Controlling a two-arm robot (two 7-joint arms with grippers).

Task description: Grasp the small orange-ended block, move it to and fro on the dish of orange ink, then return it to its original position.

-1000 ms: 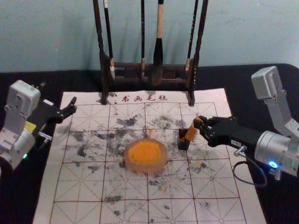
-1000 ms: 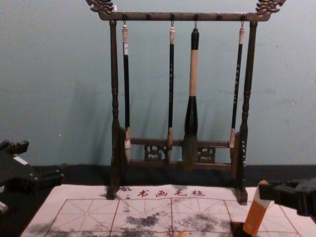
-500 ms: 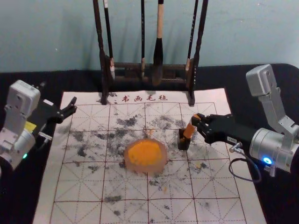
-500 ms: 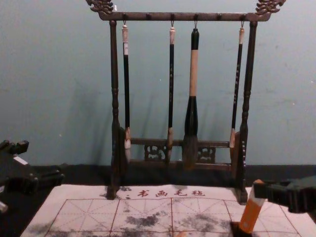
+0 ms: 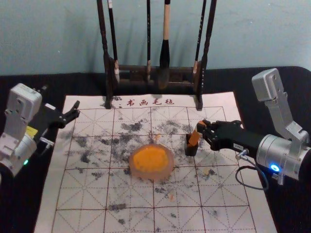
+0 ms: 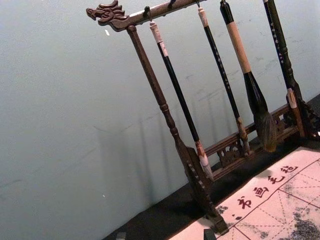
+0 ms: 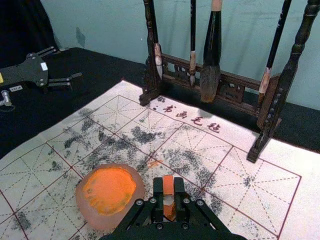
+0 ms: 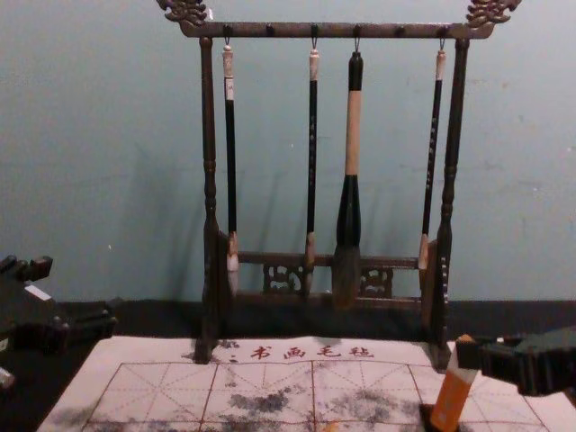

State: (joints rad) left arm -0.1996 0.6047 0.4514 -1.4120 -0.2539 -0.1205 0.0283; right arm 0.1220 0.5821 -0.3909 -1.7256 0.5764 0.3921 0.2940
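Note:
My right gripper reaches in from the right, shut on the top of the orange block, whose lower end is in the small dark holder. The block leans slightly, its top toward the gripper. In the right wrist view my right gripper pinches the block's orange end; the gripper covers much of the holder. The chest view has the block with an orange body and pale band. Left of the holder lies the dish of orange ink. Parked at the left is my left gripper, open.
A dark wooden brush rack with hanging brushes stands behind the work. The ink-stained gridded mat lies under the dish and holder. Black cloth covers the table around it.
My right gripper has moved a little left and lower with the block in its grip. The block has sunk further into the holder. The left arm has stayed still.

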